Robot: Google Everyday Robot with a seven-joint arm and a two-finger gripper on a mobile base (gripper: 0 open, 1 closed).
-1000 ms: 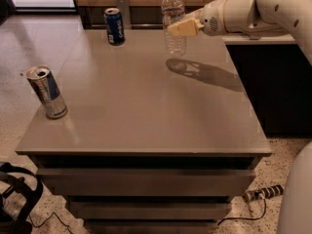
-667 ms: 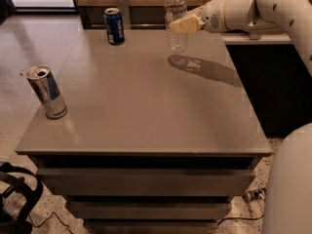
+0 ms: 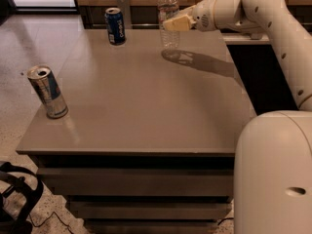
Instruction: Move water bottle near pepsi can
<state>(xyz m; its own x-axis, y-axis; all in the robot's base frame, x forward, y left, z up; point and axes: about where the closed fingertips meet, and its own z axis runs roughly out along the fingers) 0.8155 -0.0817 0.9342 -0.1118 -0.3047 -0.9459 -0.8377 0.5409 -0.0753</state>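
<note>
The water bottle (image 3: 168,14) is clear with a white cap and stands upright over the far part of the table. My gripper (image 3: 173,24) is shut on the water bottle at mid-height, reaching in from the right. The bottle's base seems just above the tabletop. The pepsi can (image 3: 115,26), dark blue with a silver top, stands upright at the far left of the table, about a hand's width left of the bottle.
A slimmer silver-and-blue can (image 3: 47,91) stands near the table's left edge. The grey table (image 3: 146,101) has drawers below. My arm (image 3: 273,28) spans the right side and my upper arm fills the lower right. A dark cabinet lies behind.
My gripper has carried the water bottle a little to the left, closer to the pepsi can. Both cans have stayed in place.
</note>
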